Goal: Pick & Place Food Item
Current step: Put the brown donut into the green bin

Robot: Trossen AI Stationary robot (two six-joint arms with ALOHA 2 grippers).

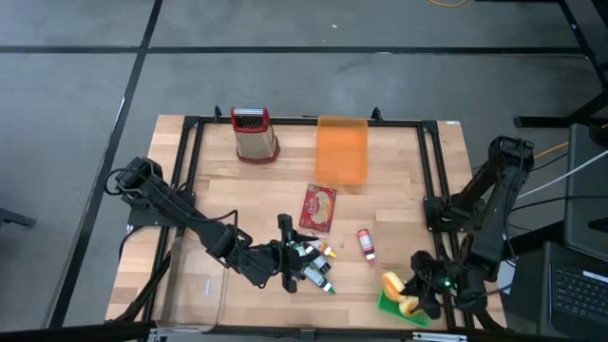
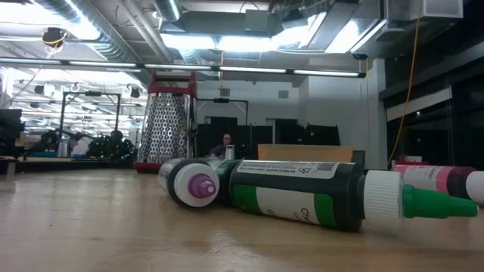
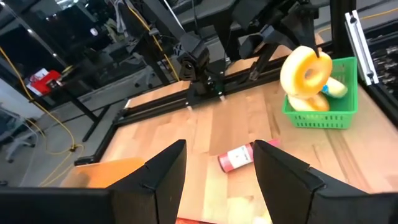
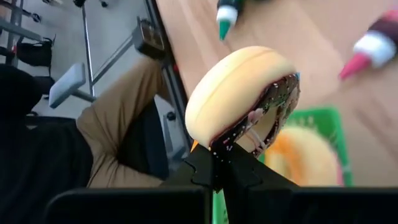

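My right gripper is shut on a yellow doughnut with dark sprinkled icing, held just above a green basket at the table's near right corner. A second doughnut lies in that basket. In the high view the held doughnut shows at the basket's left side. My left gripper hovers open near the table's near middle, over several sauce bottles, with nothing between its fingers. My right gripper pinches one side of the doughnut's ring between its two fingers. In the left wrist view the fingers come down at it slanting from above. The doughnut stands on edge, lifted clear above the basket.
A pink-capped bottle and a red packet lie mid-table. A grater and an orange board are at the far side. A clear tub sits at the near left. A person's tan trouser leg shows beside the table's edge.
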